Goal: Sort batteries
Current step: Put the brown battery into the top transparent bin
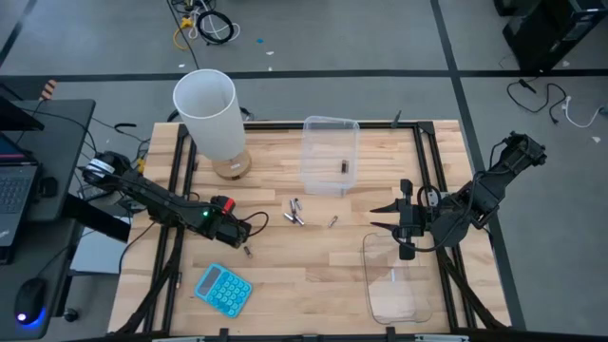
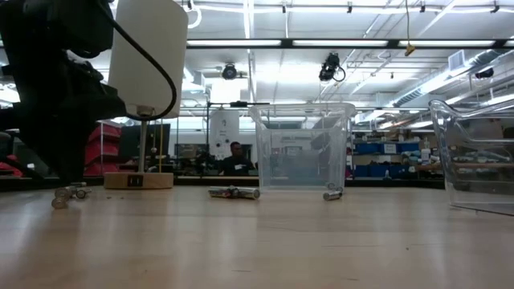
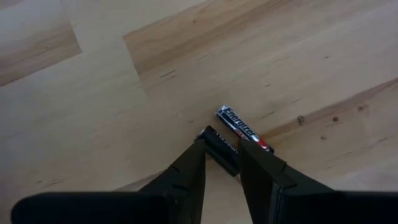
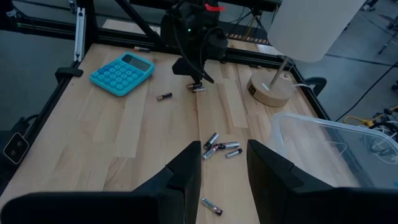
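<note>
**Left claw straddling a cell at the table's left side**

Left gripper (image 3: 222, 163) is down at the wood, fingers set narrow with a dark battery (image 3: 219, 148) between the tips. Cannot confirm the pads touch it; reads as closing, not yet clamped. That cell's long axis runs diagonally across the gap, so the fingers meet its sides at a slant, not square. A second cell, the Energizer battery (image 3: 245, 129), lies just beside the first, roughly parallel, on the far side from the wrist. Risk, as I judge it: the closing fingers nudge the neighbour or twist the target.

From above, the left gripper (image 1: 231, 230) sits near the calculator (image 1: 224, 288), and a lone battery (image 1: 247, 252) lies close by.

A cluster of batteries (image 1: 295, 212) lies mid-table, between both arms; one more stray cell (image 1: 332, 222) nearer the right. One battery already in the far tub (image 1: 330, 155).

Right gripper (image 1: 400, 225) waits above the near tub (image 1: 397, 275), fingers part open.
</note>
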Motion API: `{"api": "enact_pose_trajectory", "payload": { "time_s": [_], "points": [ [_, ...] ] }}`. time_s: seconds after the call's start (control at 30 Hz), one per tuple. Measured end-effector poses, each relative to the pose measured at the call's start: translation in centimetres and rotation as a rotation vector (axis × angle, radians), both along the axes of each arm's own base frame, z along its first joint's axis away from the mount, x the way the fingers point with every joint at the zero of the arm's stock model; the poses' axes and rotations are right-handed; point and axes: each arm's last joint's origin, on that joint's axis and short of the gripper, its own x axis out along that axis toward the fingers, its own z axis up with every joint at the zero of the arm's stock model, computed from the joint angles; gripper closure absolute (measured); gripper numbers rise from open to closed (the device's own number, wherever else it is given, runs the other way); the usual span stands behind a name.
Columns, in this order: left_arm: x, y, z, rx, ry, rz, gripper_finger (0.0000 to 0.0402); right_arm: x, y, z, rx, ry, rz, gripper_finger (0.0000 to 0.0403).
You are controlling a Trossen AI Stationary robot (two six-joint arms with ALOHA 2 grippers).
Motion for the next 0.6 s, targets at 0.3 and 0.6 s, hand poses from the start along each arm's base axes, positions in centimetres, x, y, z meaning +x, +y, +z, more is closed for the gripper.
{"api": "enact_pose_trajectory", "payload": {
  "time_s": [0.3, 0.6],
  "points": [
    [0.00, 0.01, 0.00, 0.003, -0.001, 0.000, 0.0305, 0.00, 0.00, 0.00, 0.000, 0.000, 0.000, 0.0288],
    [-0.39, 0.13, -0.90, -0.004, -0.002, 0.001, 0.0305, 0.00, 0.00, -0.01, -0.001, 0.001, 0.001, 0.0288]
  ]
}}
